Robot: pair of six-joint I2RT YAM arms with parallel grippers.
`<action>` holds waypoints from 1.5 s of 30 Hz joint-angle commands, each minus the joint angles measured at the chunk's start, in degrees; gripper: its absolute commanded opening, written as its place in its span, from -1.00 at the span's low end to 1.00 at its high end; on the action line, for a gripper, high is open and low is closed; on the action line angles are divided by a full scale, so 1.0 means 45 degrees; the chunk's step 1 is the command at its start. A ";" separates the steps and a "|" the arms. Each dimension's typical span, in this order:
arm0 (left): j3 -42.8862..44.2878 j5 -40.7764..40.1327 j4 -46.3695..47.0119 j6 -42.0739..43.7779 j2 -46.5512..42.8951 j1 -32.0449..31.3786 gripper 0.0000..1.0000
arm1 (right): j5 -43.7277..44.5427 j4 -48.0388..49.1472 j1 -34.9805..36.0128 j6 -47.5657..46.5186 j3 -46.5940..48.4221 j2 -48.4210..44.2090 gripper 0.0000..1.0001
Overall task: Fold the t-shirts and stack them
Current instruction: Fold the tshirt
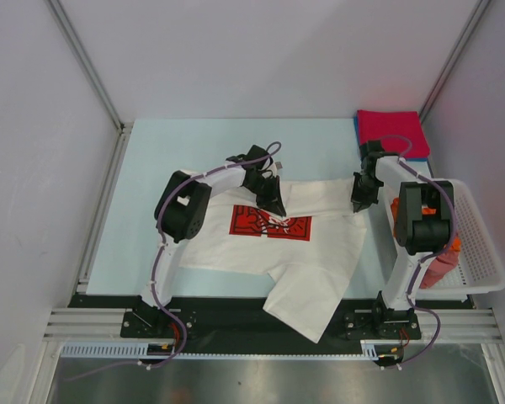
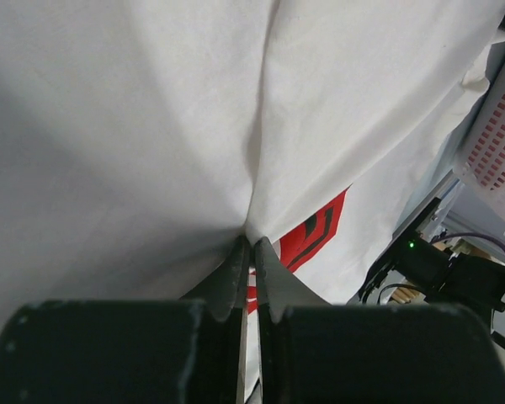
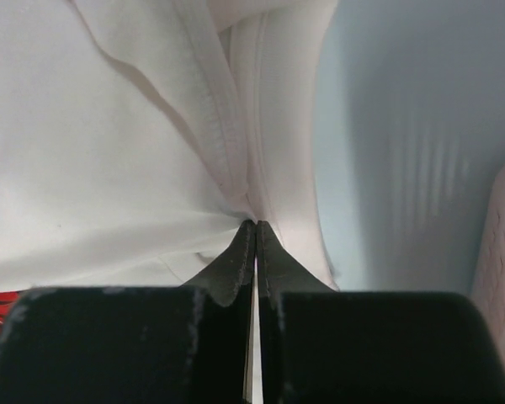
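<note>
A white t-shirt with a red logo print lies spread on the pale blue table top, one part hanging toward the near edge. My left gripper is shut on the white cloth just above the logo; the pinch shows in the left wrist view. My right gripper is shut on the shirt's right edge, by a hemmed seam. A folded red t-shirt lies on a folded blue one at the back right.
A white lattice basket stands at the right edge, holding orange and pinkish-red cloth. White walls and aluminium posts enclose the table. The arm bases sit on a black rail at the near edge.
</note>
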 commanded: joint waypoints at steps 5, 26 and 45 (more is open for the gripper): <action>0.0168 -0.0225 -0.1061 0.0776 0.0052 0.0004 -0.80 | 0.1882 -0.0245 0.0174 -0.0343 0.0241 -0.0669 -0.92; -0.1237 -0.1710 -0.1608 0.2006 -0.3991 0.5135 0.00 | 0.1297 0.0106 0.0487 0.1041 0.3245 0.0404 0.30; -0.2489 -0.3019 -0.1278 0.2789 -0.4325 0.8950 -0.08 | 0.0105 0.0614 -0.0177 0.2508 0.4166 0.2007 -0.12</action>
